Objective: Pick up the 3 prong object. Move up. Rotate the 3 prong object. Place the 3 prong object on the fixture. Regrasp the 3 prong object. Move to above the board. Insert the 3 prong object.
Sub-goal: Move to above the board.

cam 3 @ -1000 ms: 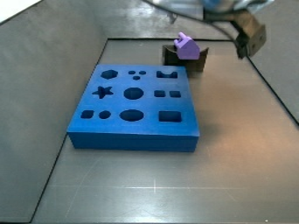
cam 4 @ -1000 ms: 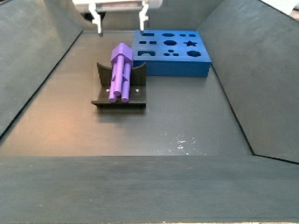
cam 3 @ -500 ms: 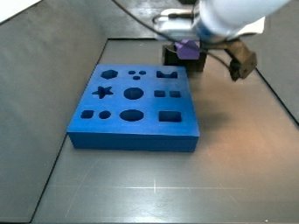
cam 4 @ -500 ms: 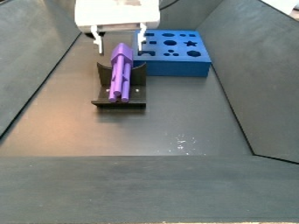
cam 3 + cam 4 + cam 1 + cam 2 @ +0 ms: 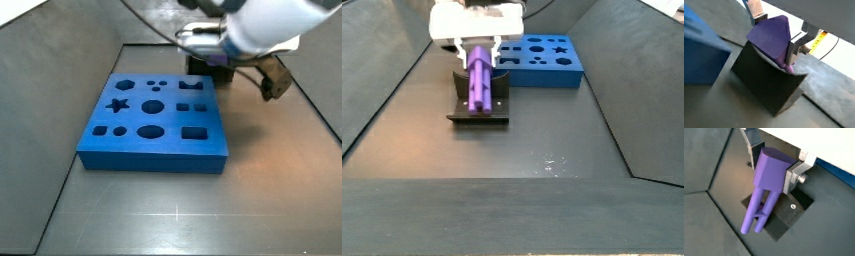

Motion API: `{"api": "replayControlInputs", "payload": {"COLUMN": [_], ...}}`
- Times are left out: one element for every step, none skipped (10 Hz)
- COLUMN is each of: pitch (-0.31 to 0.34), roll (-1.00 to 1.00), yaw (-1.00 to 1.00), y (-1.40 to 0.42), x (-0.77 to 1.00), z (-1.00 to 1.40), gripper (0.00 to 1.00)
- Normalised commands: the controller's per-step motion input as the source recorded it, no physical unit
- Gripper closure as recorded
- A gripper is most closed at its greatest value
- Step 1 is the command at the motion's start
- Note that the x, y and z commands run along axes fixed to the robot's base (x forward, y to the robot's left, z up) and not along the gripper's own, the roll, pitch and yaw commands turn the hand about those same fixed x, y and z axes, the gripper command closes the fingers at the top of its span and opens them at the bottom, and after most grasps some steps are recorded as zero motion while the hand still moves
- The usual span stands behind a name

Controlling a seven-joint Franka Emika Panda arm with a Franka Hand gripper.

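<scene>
The purple 3 prong object lies along the scooped top of the dark fixture, prongs towards the near end. In both wrist views my gripper sits low over the fixture, its silver fingers pressed against both sides of the 3 prong object's thick blunt end. In a side view the gripper and arm hide the piece. The blue board with shaped holes lies beside the fixture.
Grey walls slope up around the grey floor. The board sits right of the fixture in a side view, near the back wall. A yellow strip runs beside a finger.
The gripper has come down from above the fixture and now straddles the 3 prong object's blunt end, its fingers drawn in against it. The object still rests in the fixture.
</scene>
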Motion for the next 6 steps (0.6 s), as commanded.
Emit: {"api": "replayControlInputs", "payload": {"pitch": [0.072, 0.091, 0.101, 0.110, 0.115, 0.119], "roll": [-0.10, -0.08, -0.06, -0.05, -0.04, -0.04], "yaw": [-0.04, -0.02, 0.00, 0.02, 0.04, 0.05], "y": [-0.07, -0.06, -0.06, -0.06, -0.05, -0.05], "x": [0.08, 0.07, 0.07, 0.06, 0.06, 0.06], "z": [1.00, 1.00, 1.00, 1.00, 1.00, 1.00], "gripper": [1.00, 1.00, 1.00, 1.00, 1.00, 1.00]}}
